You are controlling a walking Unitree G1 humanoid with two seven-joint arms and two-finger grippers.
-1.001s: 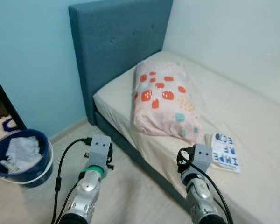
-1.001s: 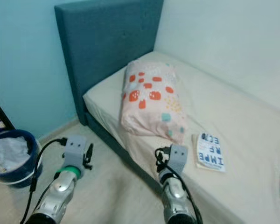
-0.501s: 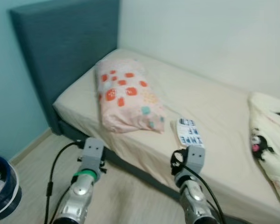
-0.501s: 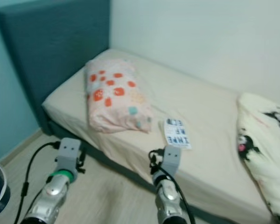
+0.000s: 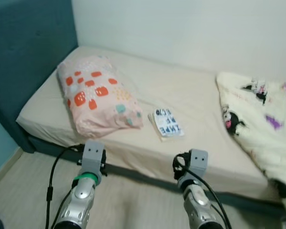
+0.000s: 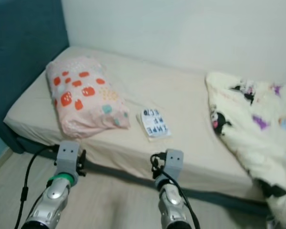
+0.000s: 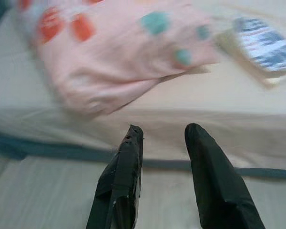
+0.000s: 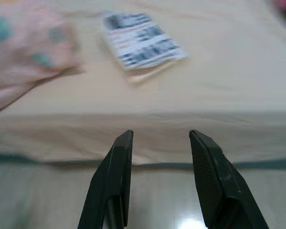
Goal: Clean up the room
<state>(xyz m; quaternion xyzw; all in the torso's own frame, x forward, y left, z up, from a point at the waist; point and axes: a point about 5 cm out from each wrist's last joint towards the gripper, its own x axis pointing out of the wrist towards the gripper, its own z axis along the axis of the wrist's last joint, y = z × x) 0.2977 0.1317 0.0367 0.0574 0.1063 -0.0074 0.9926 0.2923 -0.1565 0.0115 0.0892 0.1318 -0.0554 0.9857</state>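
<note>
A white book with blue letters (image 5: 166, 123) lies on the beige bed (image 5: 190, 90), just right of a pink pillow with red and teal spots (image 5: 95, 98). A cream blanket with cartoon prints (image 5: 262, 124) is heaped on the bed's right end. Both arms are raised in front of the bed's near edge, over the floor. My left gripper (image 7: 162, 131) is open and empty, facing the pillow (image 7: 109, 52). My right gripper (image 8: 159, 136) is open and empty too, facing the book (image 8: 143, 40).
A dark blue headboard (image 5: 24, 52) stands at the left, against a light blue wall. A white wall (image 5: 190, 28) runs behind the bed. Pale wood floor (image 5: 133, 205) lies between me and the bed's dark base (image 5: 133, 171).
The camera has swung right: the blue bucket and part of the headboard have left the view, and the cartoon blanket has come in. Both arms hold the same pose.
</note>
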